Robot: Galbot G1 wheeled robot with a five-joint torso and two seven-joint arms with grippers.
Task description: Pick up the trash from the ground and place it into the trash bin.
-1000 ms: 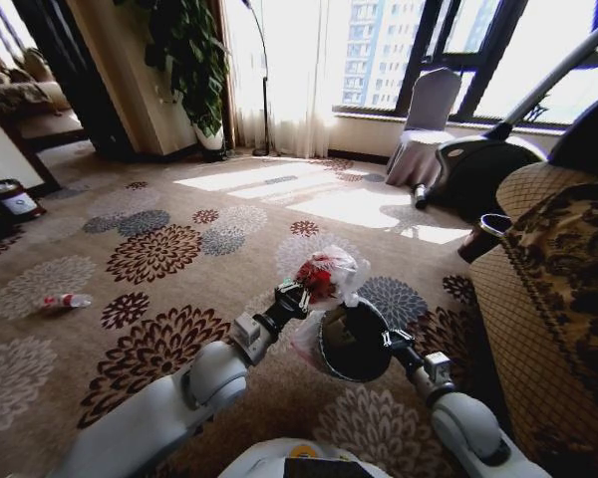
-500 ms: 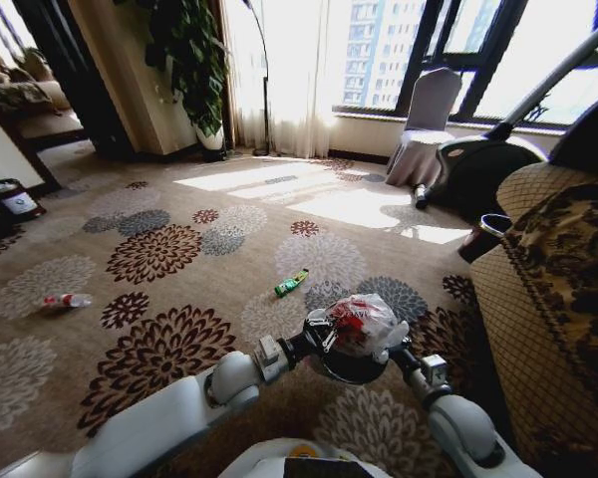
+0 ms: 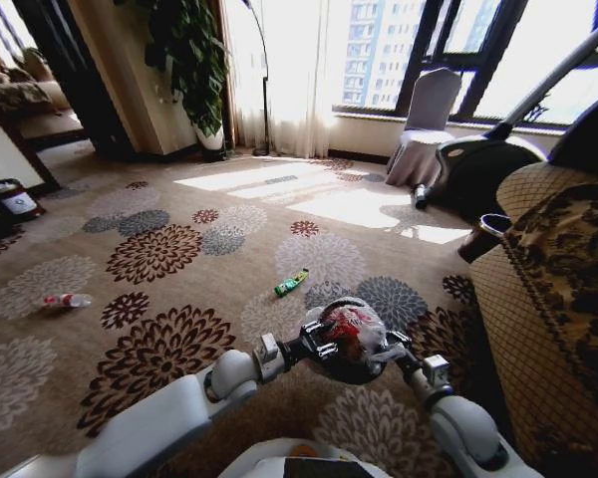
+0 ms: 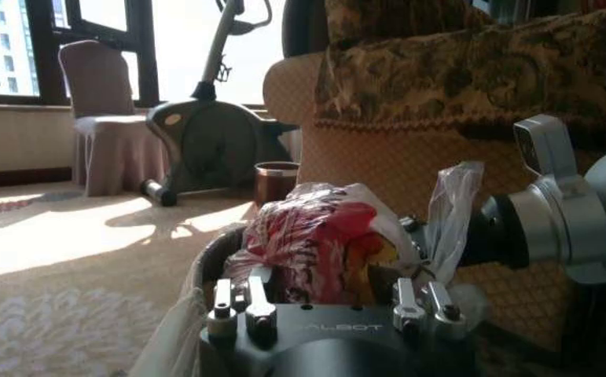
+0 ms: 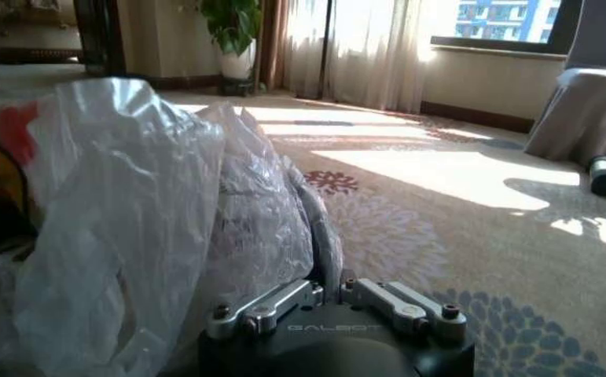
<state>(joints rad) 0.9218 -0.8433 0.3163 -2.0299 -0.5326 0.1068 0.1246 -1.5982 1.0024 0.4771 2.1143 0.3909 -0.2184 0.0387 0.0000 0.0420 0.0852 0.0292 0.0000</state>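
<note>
The trash bin (image 3: 359, 370), a small black bucket with a thin plastic liner (image 5: 124, 220), hangs low in front of me. My right gripper (image 3: 401, 351) is shut on its rim (image 5: 321, 236). My left gripper (image 3: 317, 349) is open beside a crumpled red-white packet (image 3: 349, 324) that rests in the bin's mouth. In the left wrist view the packet (image 4: 303, 239) sits beyond the fingers (image 4: 242, 302) of that gripper (image 4: 329, 306), above the liner. A green wrapper (image 3: 291, 283) lies on the carpet beyond the bin. A clear plastic bottle (image 3: 65, 300) lies far to the left.
A patterned sofa (image 3: 558, 299) stands close on my right, with a dark-brown cylindrical bin (image 3: 483, 237) past its end. Farther back are an exercise bike (image 3: 488, 169), a covered chair (image 3: 424, 129) and a large plant (image 3: 189, 60). Open flowered carpet (image 3: 159, 254) stretches left and ahead.
My left gripper has carried the red-white packet from above and left of the bin down into its mouth. The bin has tipped more upright. The green wrapper came into sight behind the arm.
</note>
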